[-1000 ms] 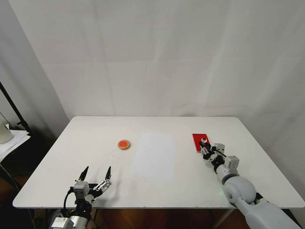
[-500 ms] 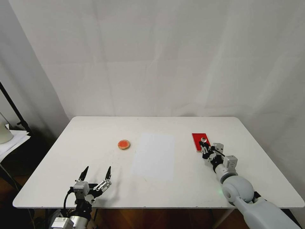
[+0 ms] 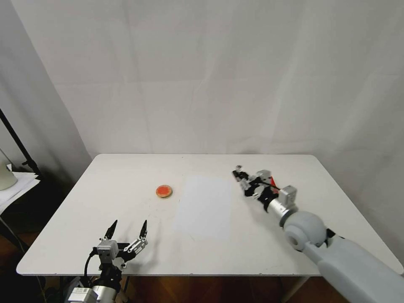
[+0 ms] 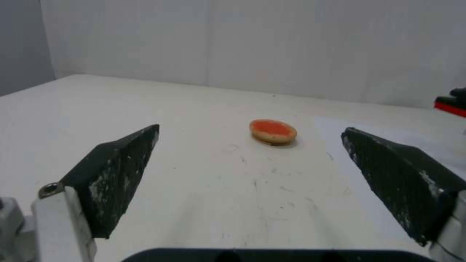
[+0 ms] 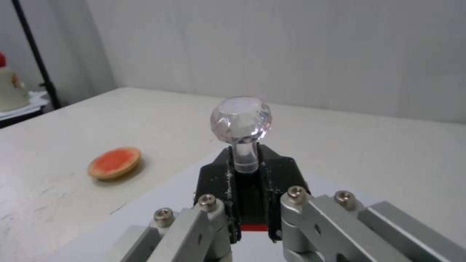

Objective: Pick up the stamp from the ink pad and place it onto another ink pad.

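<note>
The right arm reaches out low across the white desk [image 3: 126,176], its right pincer [image 5: 247,174] clamped on the single tiny stamp with a black base and clear faceted knob [image 5: 241,120], carried in the air just beside the white paper sheet [image 3: 205,206]. One flat red rectangular ink pad [image 3: 272,182] lies mostly hidden behind that wrist. One small round orange ink pad with a tan rim [image 3: 164,191] sits on the sheet's other side, bare desk all around it. The left pincer [image 3: 128,229] hovers spread wide near the desk's front edge.
</note>
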